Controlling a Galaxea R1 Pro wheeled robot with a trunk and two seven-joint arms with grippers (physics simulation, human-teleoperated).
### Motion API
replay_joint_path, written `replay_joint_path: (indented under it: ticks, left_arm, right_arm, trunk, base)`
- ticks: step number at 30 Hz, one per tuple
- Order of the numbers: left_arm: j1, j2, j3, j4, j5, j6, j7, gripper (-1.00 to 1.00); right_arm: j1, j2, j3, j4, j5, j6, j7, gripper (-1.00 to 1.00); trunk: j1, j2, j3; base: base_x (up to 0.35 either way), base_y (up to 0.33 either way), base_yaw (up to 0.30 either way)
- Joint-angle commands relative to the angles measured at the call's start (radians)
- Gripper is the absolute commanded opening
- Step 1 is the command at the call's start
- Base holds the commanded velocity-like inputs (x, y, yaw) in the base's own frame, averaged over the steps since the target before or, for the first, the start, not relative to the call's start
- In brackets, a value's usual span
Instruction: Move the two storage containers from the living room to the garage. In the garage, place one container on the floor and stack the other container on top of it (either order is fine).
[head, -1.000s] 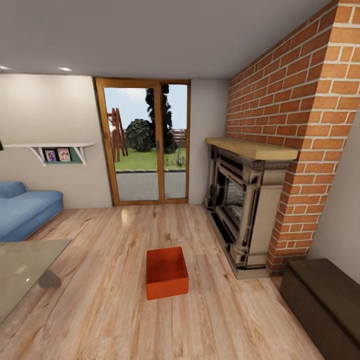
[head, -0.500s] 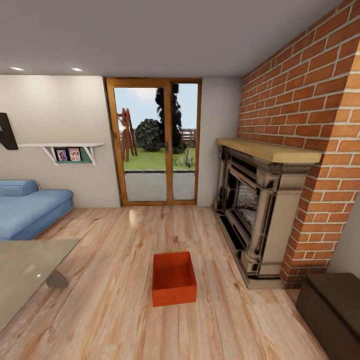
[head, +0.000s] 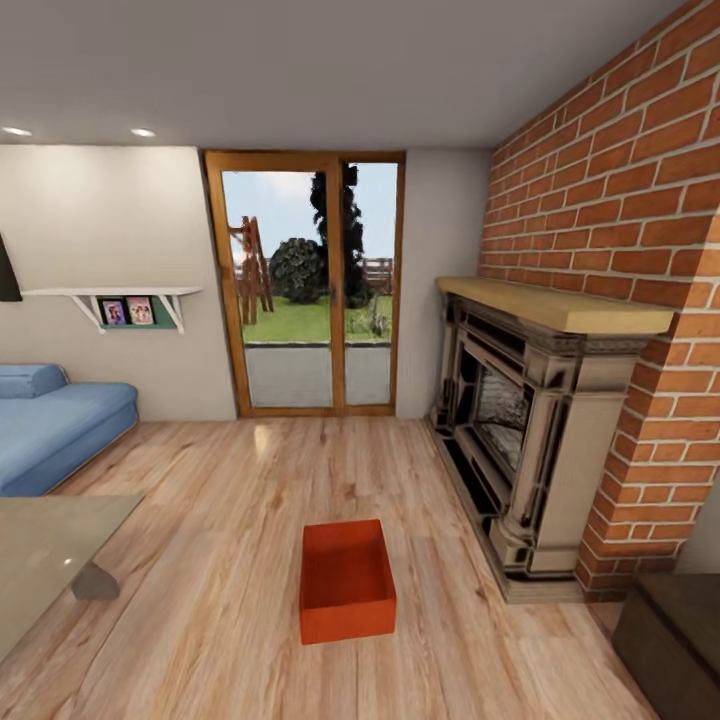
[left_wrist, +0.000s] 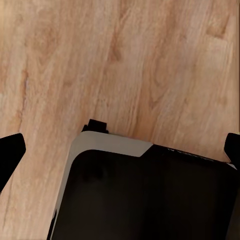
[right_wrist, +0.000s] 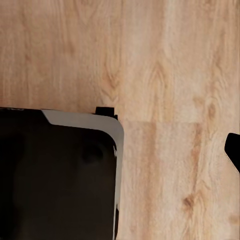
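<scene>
— Where's the bin?
— One orange-red storage container (head: 347, 581) sits open-top on the light wood plank floor (head: 220, 560), lower centre of the head view, left of the stone fireplace (head: 520, 440), with the glass doors (head: 305, 285) behind it.
— And the grippers?
— Left gripper (left_wrist: 120, 150): tips far apart, released, nothing between them. Right gripper: one dark fingertip (right_wrist: 233, 150) at the frame edge, so I cannot tell.

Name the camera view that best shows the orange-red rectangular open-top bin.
The head view: the orange-red rectangular open-top bin sits whole on the light wood plank floor, left of the stone fireplace. Both wrist views look down at floor planks and the robot's dark base instead.
</scene>
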Motion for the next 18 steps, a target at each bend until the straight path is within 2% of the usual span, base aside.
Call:
replay_joint_path:
  ticks: [1,7,18]
  left_arm:
    - [-0.001,0.0,-0.004,0.001,0.008,-0.002,-0.003,1.0]
    - [-0.001,0.0,-0.004,0.001,0.008,-0.002,-0.003,1.0]
    - [-0.001,0.002,-0.004,0.001,0.008,-0.004,-0.003,1.0]
  right_arm:
    - [-0.002,0.0,0.008,0.003,-0.003,-0.005,0.002,1.0]
    - [-0.002,0.006,0.009,0.003,-0.002,-0.003,0.004,1.0]
    - [-0.002,0.0,0.005,0.003,-0.002,-0.006,0.004,1.0]
  trunk:
    - [0.001,-0.001,-0.002]
    - [0.001,-0.001,-0.002]
    - [0.001,-0.001,-0.002]
  base:
    - [0.32,0.0,0.0]
    - [0.32,0.0,0.0]
    - [0.319,0.0,0.0]
